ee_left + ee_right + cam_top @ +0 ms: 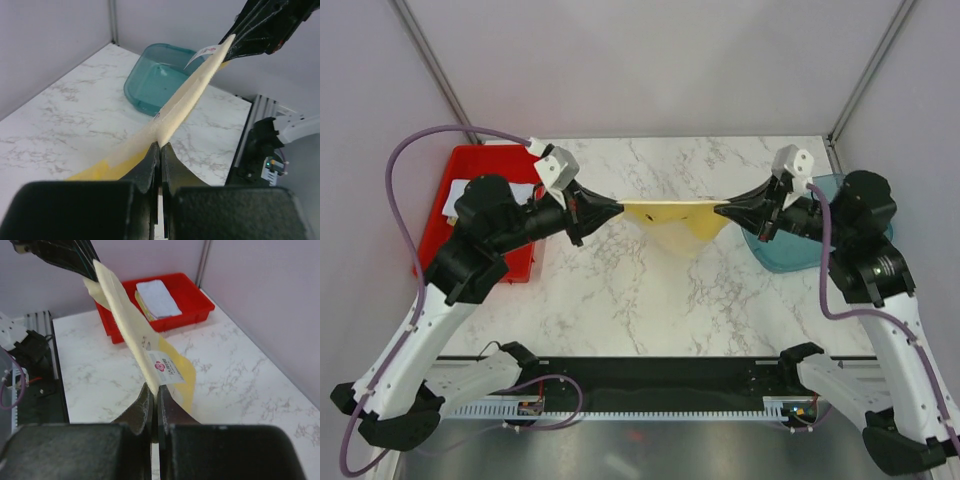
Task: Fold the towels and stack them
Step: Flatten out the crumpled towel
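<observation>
Right gripper point(154, 389): was clamped on a corner of the yellow towel point(670, 214), just under its tag.
Tag point(163, 368): white, red round logo, print unreadable.
Left gripper point(161, 146): was closed on the opposite corner, cloth taut between.

Yellow towel point(670, 213), red tray point(186, 315), seemingly white cloth point(157, 297)

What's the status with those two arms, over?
Left gripper and right gripper both shut on the yellow towel, one end each. Towel stretched above the table. Red tray, teal bin off to the sides, not in the way.
</observation>
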`<state>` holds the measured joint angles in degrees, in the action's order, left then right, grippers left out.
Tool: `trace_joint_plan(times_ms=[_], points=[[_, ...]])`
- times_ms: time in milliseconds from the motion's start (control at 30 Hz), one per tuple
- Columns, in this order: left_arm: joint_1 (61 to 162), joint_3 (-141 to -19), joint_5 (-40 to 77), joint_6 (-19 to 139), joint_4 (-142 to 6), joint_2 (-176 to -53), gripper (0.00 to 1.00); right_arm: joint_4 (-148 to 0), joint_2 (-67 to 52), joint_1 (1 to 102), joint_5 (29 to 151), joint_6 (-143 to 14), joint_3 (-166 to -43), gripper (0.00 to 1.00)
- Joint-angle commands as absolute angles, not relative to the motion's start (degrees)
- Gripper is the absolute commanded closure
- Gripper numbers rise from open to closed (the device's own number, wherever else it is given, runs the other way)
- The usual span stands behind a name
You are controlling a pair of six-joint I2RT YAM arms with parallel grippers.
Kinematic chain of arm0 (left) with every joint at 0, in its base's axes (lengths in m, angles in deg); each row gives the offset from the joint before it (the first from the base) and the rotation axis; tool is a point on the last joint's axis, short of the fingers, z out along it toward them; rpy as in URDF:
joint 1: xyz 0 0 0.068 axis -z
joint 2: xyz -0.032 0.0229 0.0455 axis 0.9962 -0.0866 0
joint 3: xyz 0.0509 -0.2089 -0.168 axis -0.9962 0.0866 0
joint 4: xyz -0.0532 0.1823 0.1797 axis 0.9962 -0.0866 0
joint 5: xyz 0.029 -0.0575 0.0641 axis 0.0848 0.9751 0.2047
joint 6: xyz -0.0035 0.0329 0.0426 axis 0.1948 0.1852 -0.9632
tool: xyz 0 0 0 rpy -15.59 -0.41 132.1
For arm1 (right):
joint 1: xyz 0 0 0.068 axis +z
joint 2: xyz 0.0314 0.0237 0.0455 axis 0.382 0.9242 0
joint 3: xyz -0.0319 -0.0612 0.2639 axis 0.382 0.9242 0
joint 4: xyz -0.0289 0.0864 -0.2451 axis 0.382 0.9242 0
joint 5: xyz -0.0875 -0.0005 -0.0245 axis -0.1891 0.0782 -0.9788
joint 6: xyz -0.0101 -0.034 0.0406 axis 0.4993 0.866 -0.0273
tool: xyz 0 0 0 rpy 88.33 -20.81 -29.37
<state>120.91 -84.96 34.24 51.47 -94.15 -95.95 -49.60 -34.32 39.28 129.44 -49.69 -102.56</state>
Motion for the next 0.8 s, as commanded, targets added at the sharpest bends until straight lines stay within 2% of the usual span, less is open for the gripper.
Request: trace_joint_plan(times_ms=[0,200,367,600,767], points=[[121.4,-84.9,40.5,57.2,-96.6,-94.7,0.98,-59.9,-38.5,39.3,133.7,-59.1,-101.2,1.0],[121.6,-92.3,31.9,54.6,-102.1,-98.6,0.98,-61.5,-37.0,39.4,130.1,-57.9,-107.6,1.0],[120.3,-98.3,14.5,48.6,-106.4,-107.9,0.98,-60.9,-27.9,39.4,124.5,-52.6,-110.0,1.0],[109.6,-100.1,17.5,46.1,-100.0,-123.7,0.98,-65.2,-10.7,37.9,121.3,-46.9,-110.8,1.0],[104.7,-110.1,22.1,45.5,-93.7,-138.4,0.98,-73.3,7.9,33.8,124.1,-48.2,-116.0,1.0]])
